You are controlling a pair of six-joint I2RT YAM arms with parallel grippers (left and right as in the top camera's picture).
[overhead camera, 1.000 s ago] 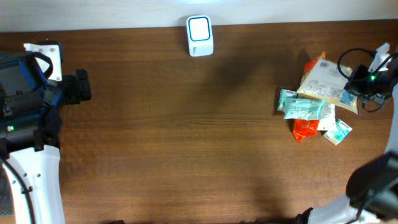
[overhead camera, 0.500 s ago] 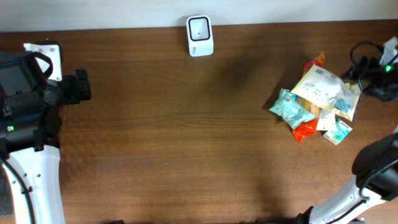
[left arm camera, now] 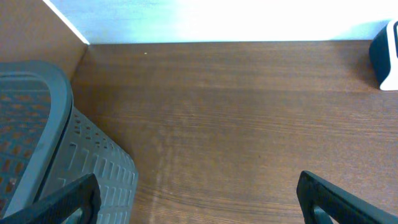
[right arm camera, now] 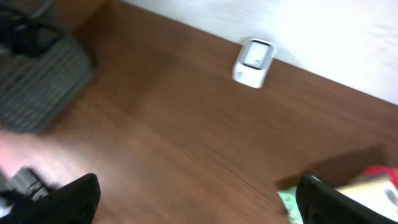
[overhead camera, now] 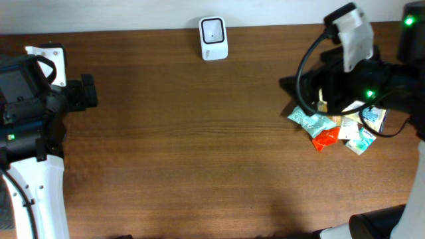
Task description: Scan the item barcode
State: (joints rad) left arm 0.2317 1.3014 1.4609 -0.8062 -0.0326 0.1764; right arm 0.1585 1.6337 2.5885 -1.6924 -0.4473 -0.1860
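Note:
The white barcode scanner (overhead camera: 213, 38) stands at the table's back edge, and shows again in the right wrist view (right arm camera: 254, 61). The items are a pile of snack packets at the right: a teal one (overhead camera: 309, 119), a red one (overhead camera: 325, 137) and a small teal-white one (overhead camera: 362, 141). My right arm hangs over the back of the pile and hides part of it. The right gripper (right arm camera: 198, 196) is open and empty, pointing left over bare wood, with the teal packet (right arm camera: 289, 202) by its right finger. My left gripper (left arm camera: 199, 193) is open and empty at the far left (overhead camera: 89, 93).
A grey mesh basket (left arm camera: 37, 137) sits beside the left gripper, seen blurred in the right wrist view (right arm camera: 37, 68). A pale wall runs along the table's back edge. The scanner's edge (left arm camera: 387, 56) shows at the right of the left wrist view.
The right gripper has opened and its arm has swung in from the right edge to above the pile. The packets shifted slightly. The left arm has not moved.

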